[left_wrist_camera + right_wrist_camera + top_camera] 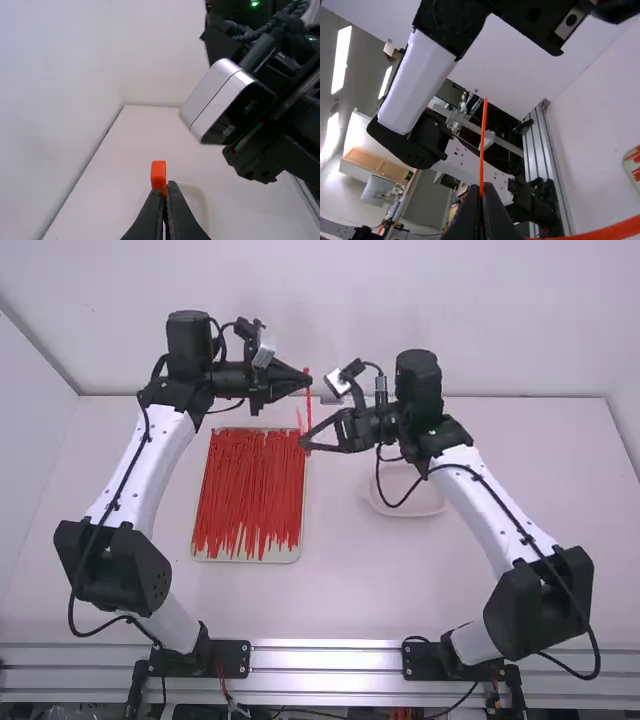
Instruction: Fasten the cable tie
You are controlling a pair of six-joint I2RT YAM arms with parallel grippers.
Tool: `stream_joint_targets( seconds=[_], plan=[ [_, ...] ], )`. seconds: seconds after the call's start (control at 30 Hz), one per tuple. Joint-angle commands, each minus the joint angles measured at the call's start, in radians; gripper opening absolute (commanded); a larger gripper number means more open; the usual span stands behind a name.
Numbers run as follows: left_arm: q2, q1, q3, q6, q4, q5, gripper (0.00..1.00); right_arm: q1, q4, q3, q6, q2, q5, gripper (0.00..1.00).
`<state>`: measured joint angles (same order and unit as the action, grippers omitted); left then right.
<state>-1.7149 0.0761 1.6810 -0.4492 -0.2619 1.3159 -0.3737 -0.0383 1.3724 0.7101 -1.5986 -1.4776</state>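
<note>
A single red cable tie (pixel 304 410) hangs in the air above the tray, held at both ends. My left gripper (pixel 300 384) is shut on its upper end; in the left wrist view the square tie head (pixel 158 173) sticks out just past the closed gripper (pixel 164 192). My right gripper (pixel 307 443) is shut on the lower part of the strap. In the right wrist view the thin strap (pixel 483 140) rises straight from the closed gripper (pixel 481 189), and another stretch of the strap (pixel 605 231) curves past the edge.
A tray (pixel 206 552) with several red cable ties (pixel 250 495) lies on the table below both grippers. A white dish (pixel 405 502) sits under the right arm. The right arm's wrist camera (pixel 225 100) is close to the left gripper.
</note>
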Motion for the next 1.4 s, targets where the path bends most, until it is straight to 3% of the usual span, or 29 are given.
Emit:
stream_joint_targets(
  seconds=[0.0,0.47,1.37],
  plan=[
    [0.0,0.003,-0.002,-0.084,-0.007,0.036,0.02,-0.008,-0.01,0.021,0.028,0.017,0.005,0.0],
    [0.004,0.038,-0.002,-0.154,-0.011,0.013,0.02,0.027,0.0,0.021,0.093,0.075,0.142,0.0],
    [0.004,0.048,-0.002,-0.255,0.035,0.04,0.02,0.085,-0.035,0.021,0.139,0.082,0.167,0.0]
  ],
)
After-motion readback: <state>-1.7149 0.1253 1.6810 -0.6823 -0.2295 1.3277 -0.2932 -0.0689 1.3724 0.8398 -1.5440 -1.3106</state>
